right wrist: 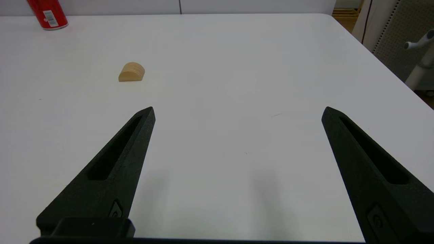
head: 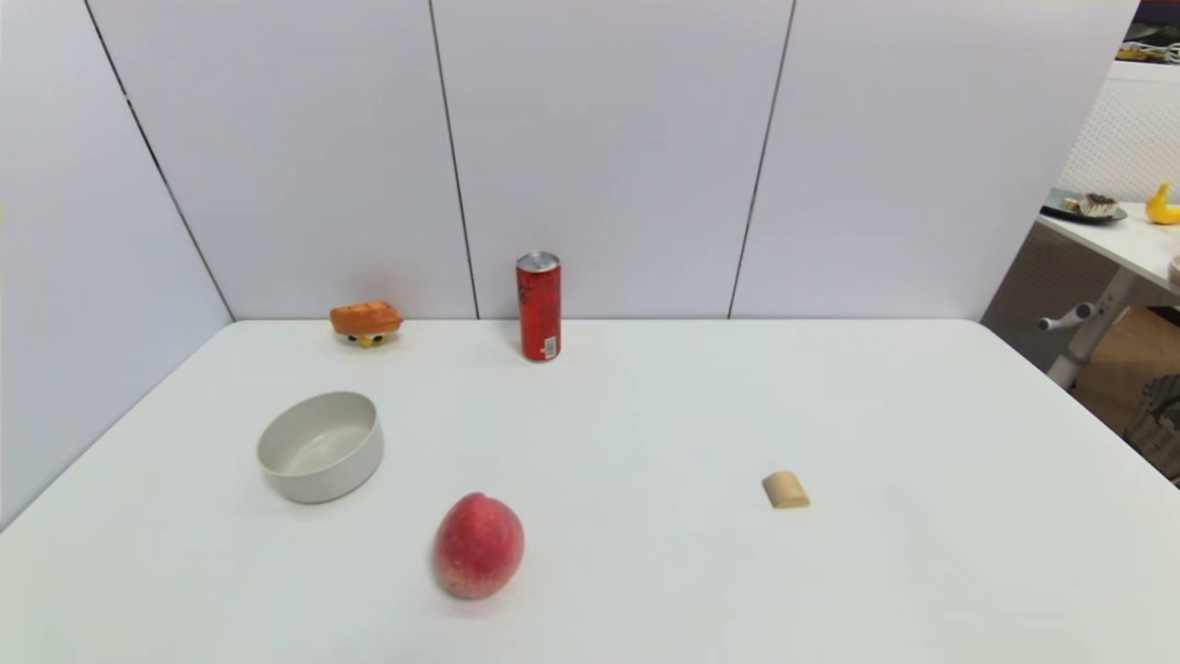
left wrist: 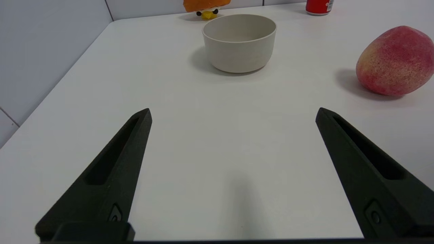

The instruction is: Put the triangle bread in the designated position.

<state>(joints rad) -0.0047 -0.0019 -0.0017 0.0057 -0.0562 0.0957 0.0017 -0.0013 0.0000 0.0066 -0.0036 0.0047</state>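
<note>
One container sits on the white table (head: 645, 415): a pale bowl (head: 320, 447) toward the left, nothing in it. Behind it, right at the back edge by the wall, lies the triangle bread (head: 366, 320), apart from the bowl. A red can (head: 538, 306) stands upright near that same back edge, and a peach (head: 478, 545) rests in front, right of the bowl. A small tan block (head: 785, 490) lies alone amid bare surface on the right. The left gripper (left wrist: 233, 113) and right gripper (right wrist: 238, 112) both hover low over the near side, fingers spread wide, holding nothing.
</note>
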